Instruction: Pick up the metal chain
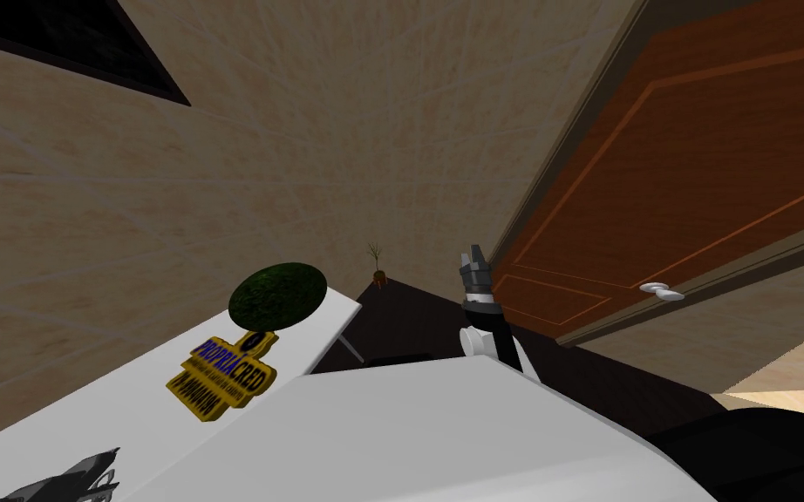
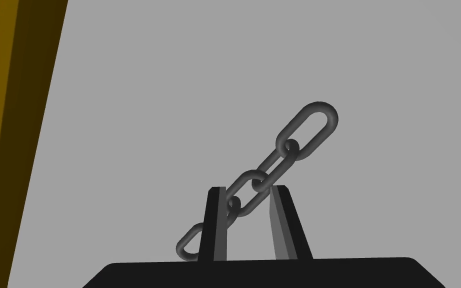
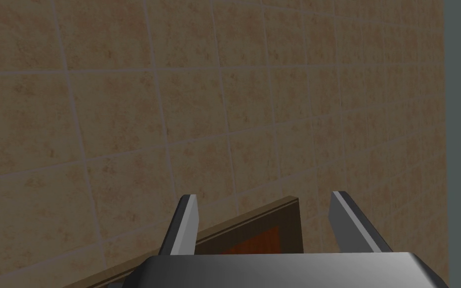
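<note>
The yellow sign (image 1: 221,379) on the white counter (image 1: 313,331) has blue letters. I can read "CRED" at the end of the big line. The rest is too small and tilted to read. My left wrist view cuts off the black letters on the sign's edge.

My left tool (image 2: 248,188) is open around the grey chain (image 2: 288,148), over the counter and near the sign. The chain lies slanted across the tool. One end sticks out past one finger, close to the tool's body. That finger hides part of a link. The other end reaches out beyond the fingertips. I cannot tell if the chain touches the counter.

My right tool (image 3: 264,195) is wide open and holds nothing, up by the door (image 1: 697,174).
</note>
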`<state>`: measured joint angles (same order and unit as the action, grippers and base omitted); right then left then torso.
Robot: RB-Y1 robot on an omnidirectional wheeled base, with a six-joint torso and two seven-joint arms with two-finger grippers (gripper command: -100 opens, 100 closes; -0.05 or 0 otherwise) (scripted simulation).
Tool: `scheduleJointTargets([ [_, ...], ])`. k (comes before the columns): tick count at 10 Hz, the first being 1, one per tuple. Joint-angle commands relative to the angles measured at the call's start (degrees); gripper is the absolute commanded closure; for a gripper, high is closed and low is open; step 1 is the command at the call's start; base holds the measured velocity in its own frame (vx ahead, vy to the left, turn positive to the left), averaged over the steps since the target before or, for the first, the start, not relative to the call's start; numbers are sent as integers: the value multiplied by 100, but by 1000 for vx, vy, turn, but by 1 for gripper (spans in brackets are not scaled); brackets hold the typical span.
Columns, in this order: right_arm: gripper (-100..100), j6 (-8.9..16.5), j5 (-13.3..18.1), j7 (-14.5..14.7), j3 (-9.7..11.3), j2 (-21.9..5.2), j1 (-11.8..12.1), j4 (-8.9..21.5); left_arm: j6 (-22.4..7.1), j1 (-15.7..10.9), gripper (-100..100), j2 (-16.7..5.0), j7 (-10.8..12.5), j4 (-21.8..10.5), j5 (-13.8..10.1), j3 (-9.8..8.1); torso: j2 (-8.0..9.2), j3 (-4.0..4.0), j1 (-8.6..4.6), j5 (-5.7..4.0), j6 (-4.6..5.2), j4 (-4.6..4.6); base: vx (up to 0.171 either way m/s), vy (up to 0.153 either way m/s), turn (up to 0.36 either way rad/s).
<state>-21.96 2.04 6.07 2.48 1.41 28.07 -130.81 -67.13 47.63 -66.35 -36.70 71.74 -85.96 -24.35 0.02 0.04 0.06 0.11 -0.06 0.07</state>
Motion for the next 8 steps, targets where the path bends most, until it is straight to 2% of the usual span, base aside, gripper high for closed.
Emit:
scheduleJointTargets([
  [1, 0, 0, 0, 0, 0, 0, 0, 0, 0, 0, 100, 0, 0, 0, 0, 0, 0, 0, 0, 0, 0, 0, -3, -3, -22],
  [3, 0, 0, 0, 0, 0, 0, 0, 0, 1, -6, 100, -8, -21, 12, 5, 1, -2, -1, 7, 2, -14, -1, 0, 0, 0],
  [4, 0, 0, 0, 0, 0, 0, 0, 0, 1, -6, 0, -9, -23, 13, 5, 1, -2, -1, 9, 3, -15, -1, 0, 0, 0],
  [5, 0, 0, 0, 0, 0, 0, 0, 0, -93, 49, 100, -175, -22, -12, -154, -112, -2, -1, 9, 3, -15, -1, 1, -19, 94],
  [6, 0, 0, 0, 0, -1, 0, 1, 0, -151, 110, 100, -274, -21, 18, -235, -184, -1, -1, 1, -3, -20, -2, 0, -30, 104],
  [7, 0, 0, 0, 0, 0, 0, 1, 0, -115, 100, 100, -223, -9, 31, -187, -163, -1, -1, -5, -5, -20, -2, 0, -11, 17],
  [8, 0, 0, 0, 0, 0, 0, 0, 0, -133, 103, 0, -239, -15, 26, -198, -175, -2, -2, 0, 2, -18, -2, 0, 0, 0],
])
